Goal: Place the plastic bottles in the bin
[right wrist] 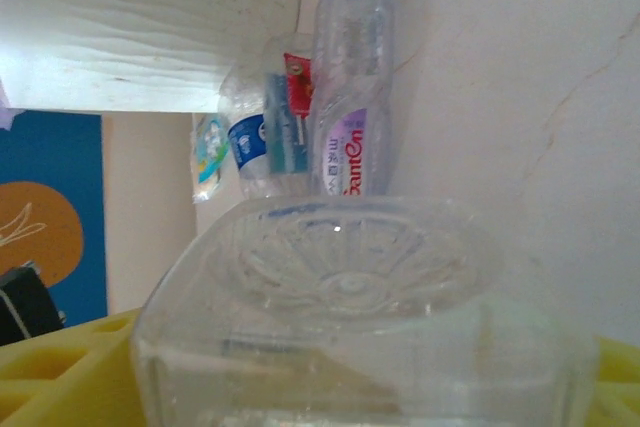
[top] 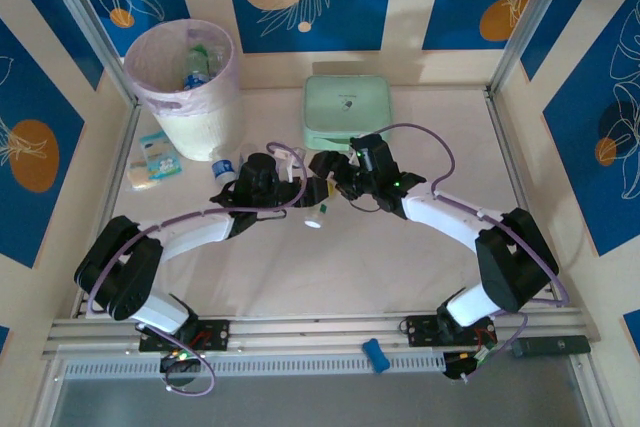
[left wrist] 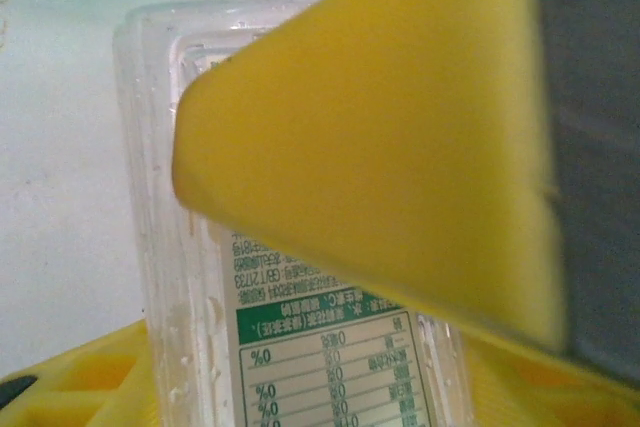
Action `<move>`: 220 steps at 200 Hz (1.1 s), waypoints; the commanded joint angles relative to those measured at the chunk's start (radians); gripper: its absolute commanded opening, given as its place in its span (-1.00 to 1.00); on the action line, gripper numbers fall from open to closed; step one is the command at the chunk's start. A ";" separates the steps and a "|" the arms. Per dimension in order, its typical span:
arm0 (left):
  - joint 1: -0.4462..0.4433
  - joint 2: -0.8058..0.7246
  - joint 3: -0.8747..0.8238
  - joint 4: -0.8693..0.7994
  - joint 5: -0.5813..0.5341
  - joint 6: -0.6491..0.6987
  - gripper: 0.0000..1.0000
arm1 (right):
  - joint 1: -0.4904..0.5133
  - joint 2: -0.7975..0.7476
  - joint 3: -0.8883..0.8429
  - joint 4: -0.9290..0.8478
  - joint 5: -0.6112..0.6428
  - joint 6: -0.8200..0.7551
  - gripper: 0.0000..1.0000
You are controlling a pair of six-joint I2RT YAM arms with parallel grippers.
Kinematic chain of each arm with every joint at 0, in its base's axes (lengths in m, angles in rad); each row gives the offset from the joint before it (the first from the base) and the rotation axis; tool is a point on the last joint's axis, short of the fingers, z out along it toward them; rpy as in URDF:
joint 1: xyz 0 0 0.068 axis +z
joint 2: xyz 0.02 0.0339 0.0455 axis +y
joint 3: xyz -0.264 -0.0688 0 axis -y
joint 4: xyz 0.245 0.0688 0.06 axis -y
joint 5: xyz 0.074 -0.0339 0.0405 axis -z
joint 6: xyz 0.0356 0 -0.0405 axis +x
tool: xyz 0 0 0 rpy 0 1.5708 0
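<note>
Bottle, base toward right end effector

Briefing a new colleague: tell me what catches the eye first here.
A clear bottle with a green label sits between yellow fingers where the two arms meet mid-table. Then the pinkish bin at far left, bottles already inside, and the mint green case at the far centre.
</note>
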 commanded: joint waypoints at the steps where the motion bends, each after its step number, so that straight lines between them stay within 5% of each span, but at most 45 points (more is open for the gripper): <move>1: -0.006 0.000 0.006 0.022 -0.020 0.014 -0.19 | -0.017 -0.047 -0.006 0.016 -0.035 0.019 0.74; 110: 0.073 -0.110 0.055 -0.105 -0.039 0.063 -0.25 | -0.186 -0.282 -0.137 -0.134 0.061 -0.046 0.84; 166: 0.264 -0.184 0.352 -0.467 0.011 0.255 -0.25 | -0.189 -0.325 -0.173 -0.184 0.089 -0.095 0.98; 220: 0.473 -0.096 0.761 -0.736 0.065 0.420 -0.25 | -0.182 -0.316 -0.181 -0.189 0.086 -0.100 0.98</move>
